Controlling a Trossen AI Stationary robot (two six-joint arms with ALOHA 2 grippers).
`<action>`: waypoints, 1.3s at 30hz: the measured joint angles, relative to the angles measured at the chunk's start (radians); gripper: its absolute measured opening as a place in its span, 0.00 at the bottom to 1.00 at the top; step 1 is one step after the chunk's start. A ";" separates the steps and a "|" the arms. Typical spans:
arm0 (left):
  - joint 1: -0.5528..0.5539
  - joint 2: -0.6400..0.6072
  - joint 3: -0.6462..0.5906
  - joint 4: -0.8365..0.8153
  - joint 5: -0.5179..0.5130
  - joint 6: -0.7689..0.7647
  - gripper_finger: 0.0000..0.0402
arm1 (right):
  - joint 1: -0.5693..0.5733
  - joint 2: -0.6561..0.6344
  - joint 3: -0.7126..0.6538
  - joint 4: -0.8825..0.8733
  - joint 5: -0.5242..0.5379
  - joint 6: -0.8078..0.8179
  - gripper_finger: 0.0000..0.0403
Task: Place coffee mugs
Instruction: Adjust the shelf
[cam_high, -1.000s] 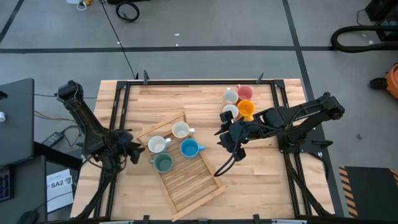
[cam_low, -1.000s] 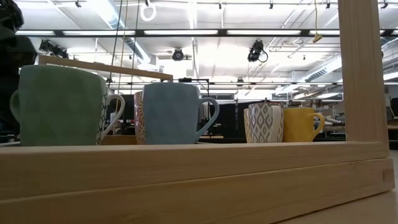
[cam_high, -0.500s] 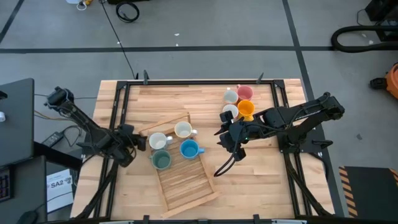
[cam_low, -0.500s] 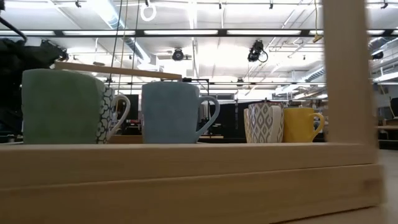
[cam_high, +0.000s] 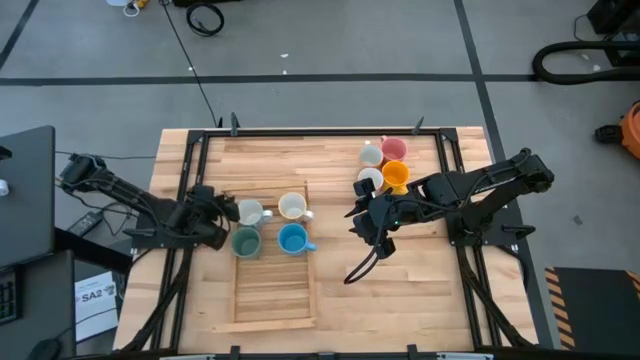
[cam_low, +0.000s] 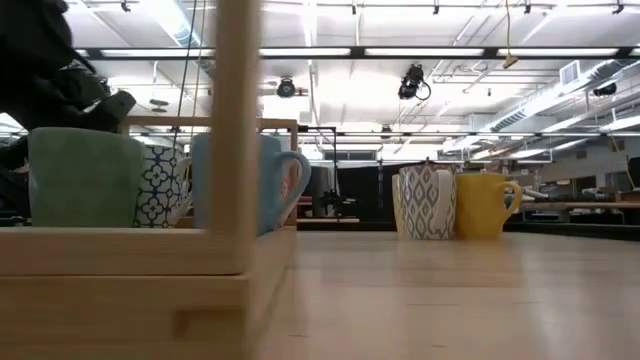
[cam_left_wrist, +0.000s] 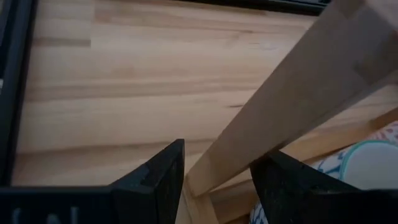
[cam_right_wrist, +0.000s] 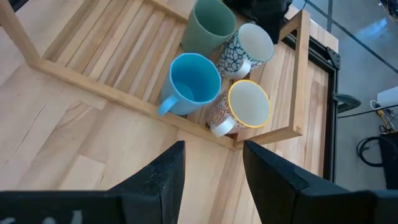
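Note:
A slatted wooden tray (cam_high: 272, 290) lies square to the table and holds four mugs at its far end: two white (cam_high: 250, 212) (cam_high: 292, 207), one teal (cam_high: 245, 241) and one blue (cam_high: 292, 238). Another four mugs stand on the bare table at the far right: two white (cam_high: 371, 154) (cam_high: 369, 180), one pink (cam_high: 394, 149) and one orange (cam_high: 396, 175). My left gripper (cam_high: 218, 209) is part open around the tray's left post near the far corner. My right gripper (cam_high: 365, 223) is open and hangs right of the tray, touching nothing. My left gripper has the upright post of the tray's raised far end between its two fingers (cam_left_wrist: 163, 180), close to the far left corner. It comes at the post from the table's left, with the fingers across it. The tray rests flat on the table.
Black frame rails (cam_high: 190, 170) run along the table's left and right sides. Bare wood lies between the tray and the four loose mugs and along the near right part of the table. The right wrist view looks down on the four mugs in the tray (cam_right_wrist: 205, 87).
My left gripper has moved toward the far edge while keeping hold of the tray post. The tray has turned about on the table: its near end swung toward the table's left, from slanted to square with the table. The four mugs rode along inside it.

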 joint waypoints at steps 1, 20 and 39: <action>0.014 0.000 0.000 0.017 -0.002 0.030 0.45 | 0.000 0.000 0.000 0.000 0.000 0.000 0.42; 0.084 -0.014 0.146 0.073 0.061 0.378 0.45 | 0.000 0.000 0.000 -0.006 0.062 0.000 0.42; 0.084 -0.014 0.435 0.065 0.181 0.808 0.45 | -0.183 0.000 0.000 -0.222 -0.023 0.106 0.42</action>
